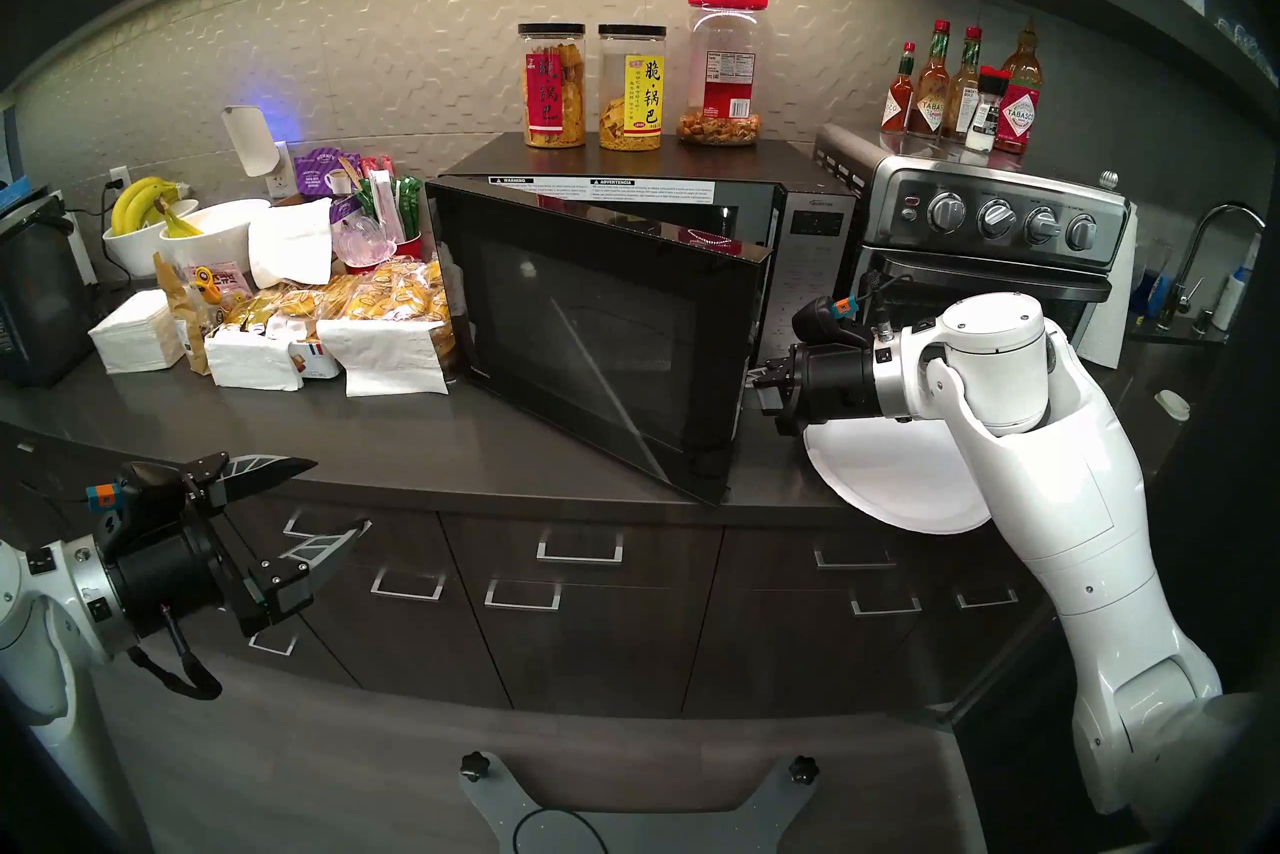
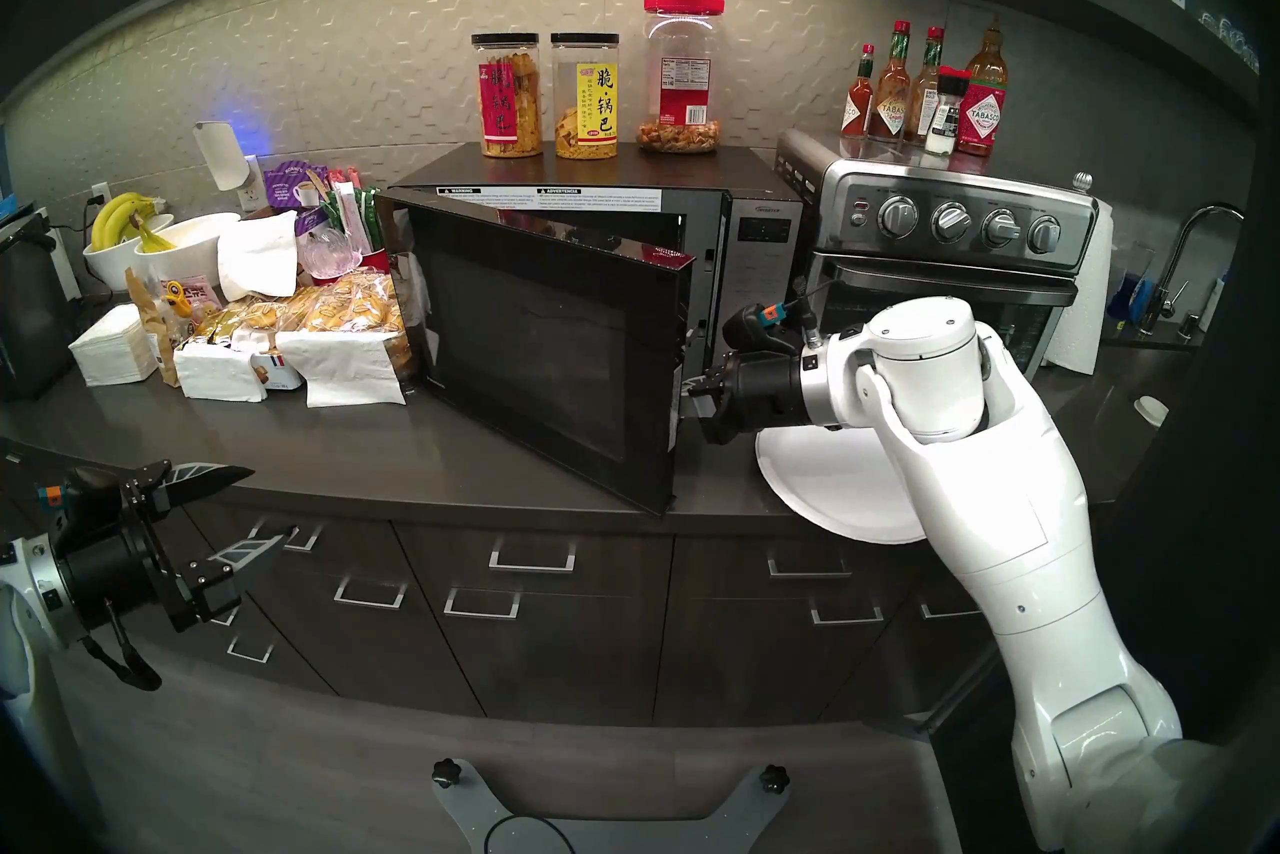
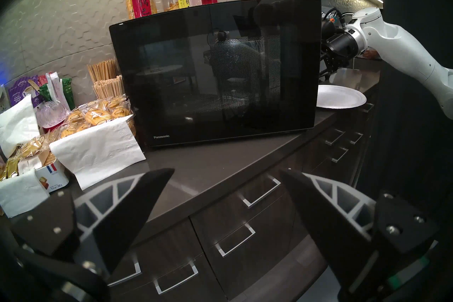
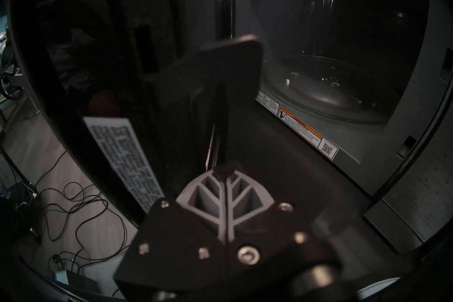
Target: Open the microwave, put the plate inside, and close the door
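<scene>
Panasonic microwave (image 1: 796,208) door (image 1: 596,333) is approx. half open, center frame. Right fingers (image 1: 765,388) clenched, empty, at door's free edge. White plate (image 1: 880,478) on surface (image 1: 415,450), lower right, not yet inside. Left fingers (image 1: 305,506) spread, idle.

Glossy black door (image 1: 596,340) on black microwave (image 1: 692,173); beside the microwave, plain white plate (image 1: 893,478) and silver toaster oven (image 1: 983,249); above it, red-lidded jar (image 1: 724,69); underneath, dark grey counter (image 1: 429,464).
</scene>
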